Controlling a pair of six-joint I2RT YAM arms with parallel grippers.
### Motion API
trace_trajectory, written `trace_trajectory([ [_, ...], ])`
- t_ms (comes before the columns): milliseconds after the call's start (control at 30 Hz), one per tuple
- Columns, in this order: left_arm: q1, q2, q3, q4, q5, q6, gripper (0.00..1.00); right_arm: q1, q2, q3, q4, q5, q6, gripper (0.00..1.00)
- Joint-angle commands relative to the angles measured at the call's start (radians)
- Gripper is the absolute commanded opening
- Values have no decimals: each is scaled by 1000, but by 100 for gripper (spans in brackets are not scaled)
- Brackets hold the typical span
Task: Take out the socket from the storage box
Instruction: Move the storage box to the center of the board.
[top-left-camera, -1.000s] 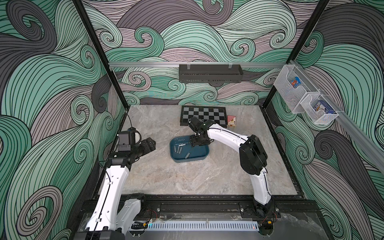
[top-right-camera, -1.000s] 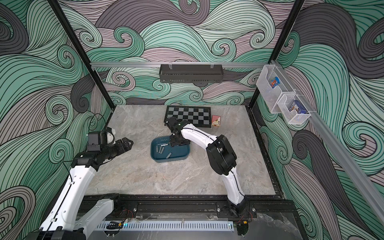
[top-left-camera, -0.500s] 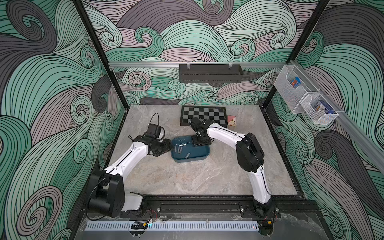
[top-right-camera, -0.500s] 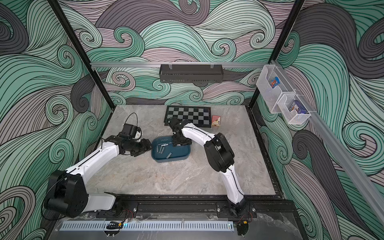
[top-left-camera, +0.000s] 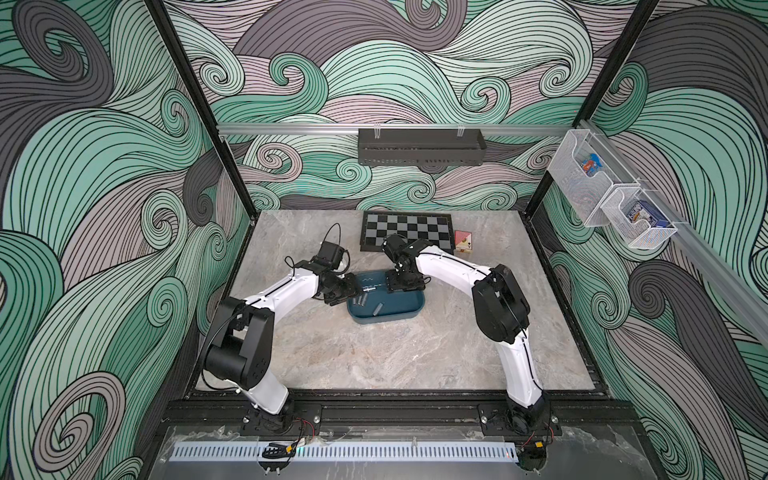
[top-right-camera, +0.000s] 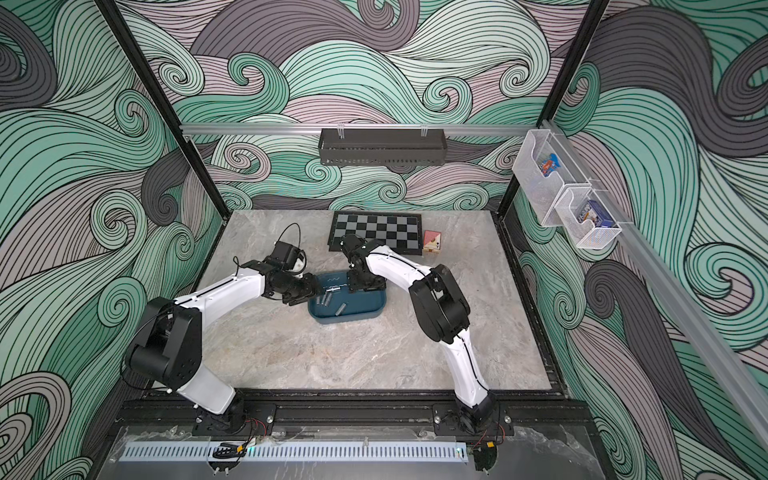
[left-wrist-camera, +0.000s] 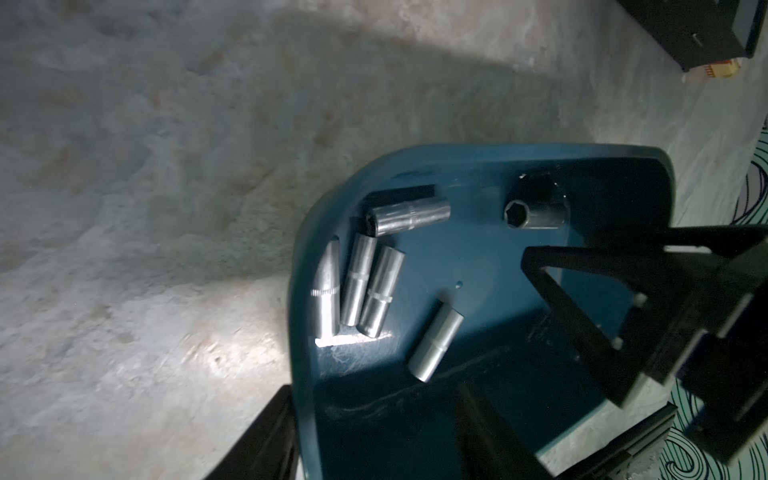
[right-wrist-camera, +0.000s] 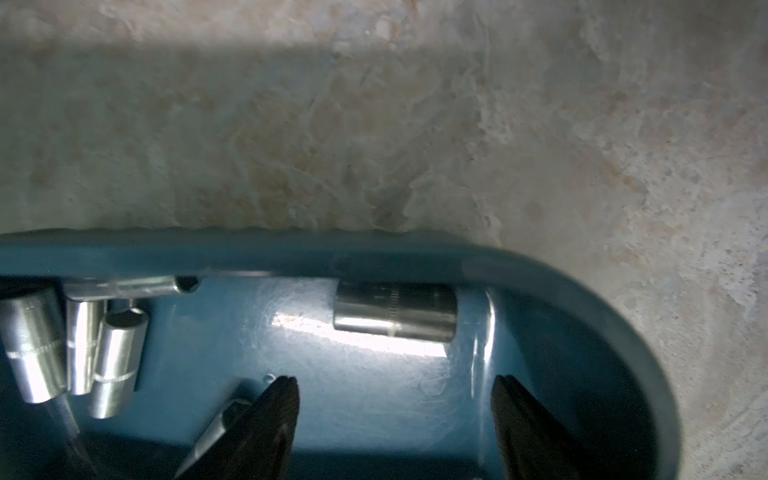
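So the right gripper hangs down inside the storage box, jaws spread wide with nothing between them. 1 silver socket lies on its side just ahead of its fingertips, right by the box wall, and 5 more sockets huddle off to the side of it. The left gripper sits at the box's edge, jaws apart and straddling the rim, not clamped on anything I can see.

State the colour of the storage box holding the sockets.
The storage box is dark teal-blue, shown best in the left wrist view.
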Motion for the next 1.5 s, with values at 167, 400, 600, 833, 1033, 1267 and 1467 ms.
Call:
trace_trajectory([
  [167, -50, 71, 106, -10, 12, 33, 61, -35, -37, -22, -12, 3, -3, 78],
  [400, -53, 61, 111, -37, -27, 44, 61, -60, -22, -5, -13, 28, -22, 78],
  [600, -52, 64, 108, -43, -35, 46, 62, -67, 12, 17, -11, 22, -21, 77],
  [833, -53, 64, 104, -44, -39, 45, 62, -66, 61, 64, -11, 29, -31, 77],
  [1033, -52, 59, 96, -43, -42, 45, 62, -67, 90, 82, -11, 45, -36, 75],
  [1267, -53, 53, 94, -43, -52, 46, 62, -66, 115, 89, -11, 45, -33, 69],
  [1467, -52, 48, 91, -46, -61, 48, 62, -62, 127, 93, -11, 42, -35, 57],
])
